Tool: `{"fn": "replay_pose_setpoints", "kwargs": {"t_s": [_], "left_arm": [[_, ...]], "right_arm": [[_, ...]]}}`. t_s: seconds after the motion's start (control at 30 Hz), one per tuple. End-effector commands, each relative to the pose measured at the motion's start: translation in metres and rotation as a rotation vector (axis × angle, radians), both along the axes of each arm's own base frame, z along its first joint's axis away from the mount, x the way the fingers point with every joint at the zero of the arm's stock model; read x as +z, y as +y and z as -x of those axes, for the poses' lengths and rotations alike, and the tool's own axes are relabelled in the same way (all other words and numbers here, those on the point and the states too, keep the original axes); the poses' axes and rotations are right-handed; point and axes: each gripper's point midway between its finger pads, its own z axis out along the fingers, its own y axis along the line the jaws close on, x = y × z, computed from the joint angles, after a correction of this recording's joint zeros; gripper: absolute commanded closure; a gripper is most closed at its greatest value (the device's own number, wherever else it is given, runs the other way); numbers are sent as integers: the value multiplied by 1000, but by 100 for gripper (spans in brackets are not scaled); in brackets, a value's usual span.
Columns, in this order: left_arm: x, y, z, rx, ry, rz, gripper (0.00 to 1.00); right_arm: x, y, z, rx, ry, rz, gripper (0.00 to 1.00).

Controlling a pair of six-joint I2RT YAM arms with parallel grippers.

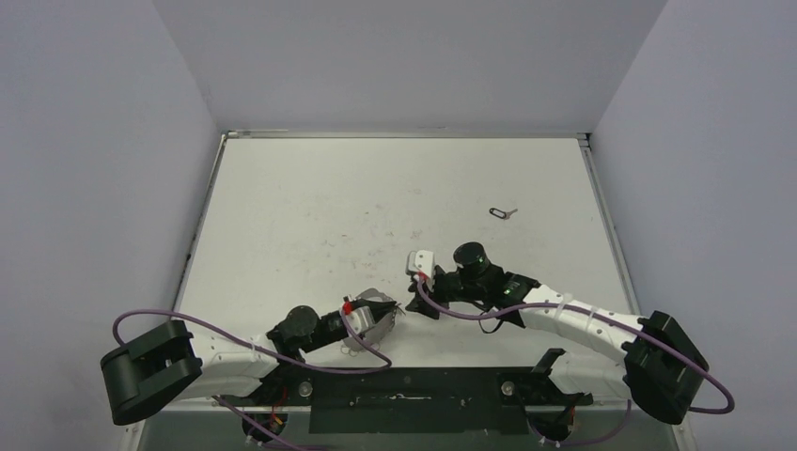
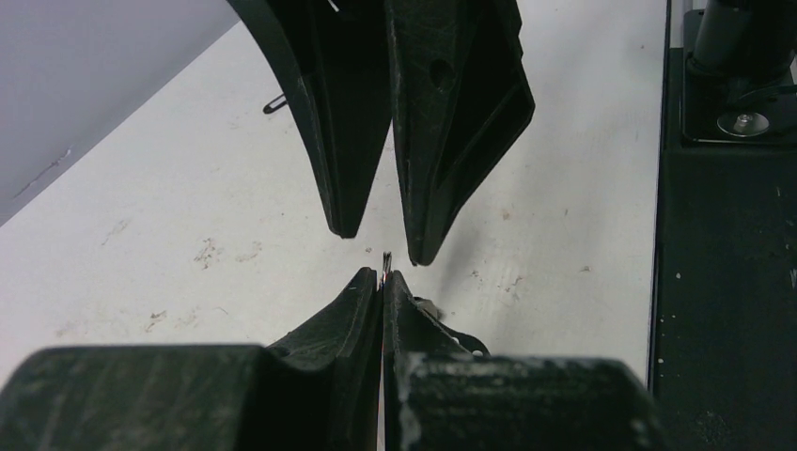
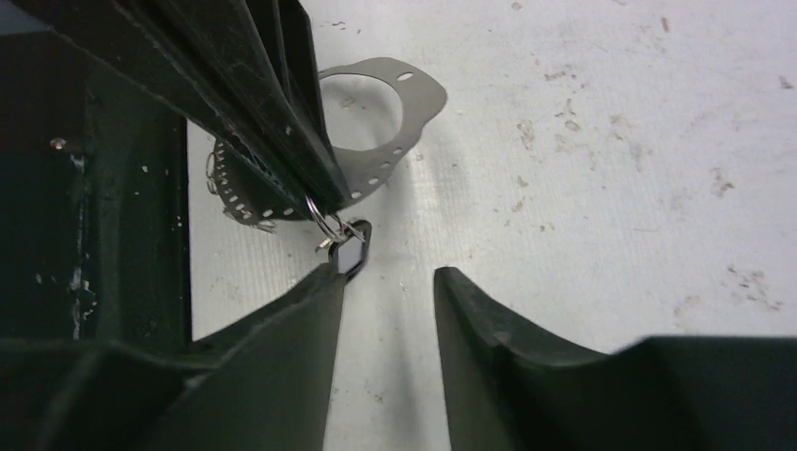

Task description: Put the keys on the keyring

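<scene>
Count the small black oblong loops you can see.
2. One small black oblong loop lies on the white table, far right. The other black loop hangs from a thin silver ring pinched in the left hand. More may be hidden behind the hands.

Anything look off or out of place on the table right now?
One key on a black loop lies alone far out on the table, well apart from the left gripper, shut on the keyring, and the open right gripper. Otherwise only a grey plate with holes and scuff marks.

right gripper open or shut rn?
Open. Right wrist view shows bare table between the right gripper's fingers; the black loop sits at one fingertip, not clamped.
</scene>
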Motion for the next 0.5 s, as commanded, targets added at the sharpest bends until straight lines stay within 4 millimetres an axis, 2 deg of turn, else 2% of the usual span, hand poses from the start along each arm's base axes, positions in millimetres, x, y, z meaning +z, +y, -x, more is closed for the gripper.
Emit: {"fn": "replay_pose_setpoints", "kwargs": {"t_s": [0.0, 0.03, 0.07, 0.1, 0.23, 0.37, 0.47], "left_arm": [[21, 3, -3, 20, -42, 67, 100], [21, 4, -4, 27, -40, 62, 100], [20, 4, -5, 37, -37, 55, 100], [19, 5, -7, 47, -34, 48, 100], [12, 5, -16, 91, 1, -10, 100], [10, 4, -27, 145, 32, -37, 96], [7, 4, -39, 207, 64, -51, 95]], "right_arm": [[33, -9, -15, -103, -82, -77, 37], [39, -11, -17, -124, -97, -93, 21], [45, -14, -19, -146, -115, -105, 12], [51, -16, -19, -158, -127, -119, 9], [69, -26, -26, -233, -168, -142, 1], [78, -40, -37, -351, -196, -158, 0], [86, -60, -52, -515, -217, -202, 0]]}}
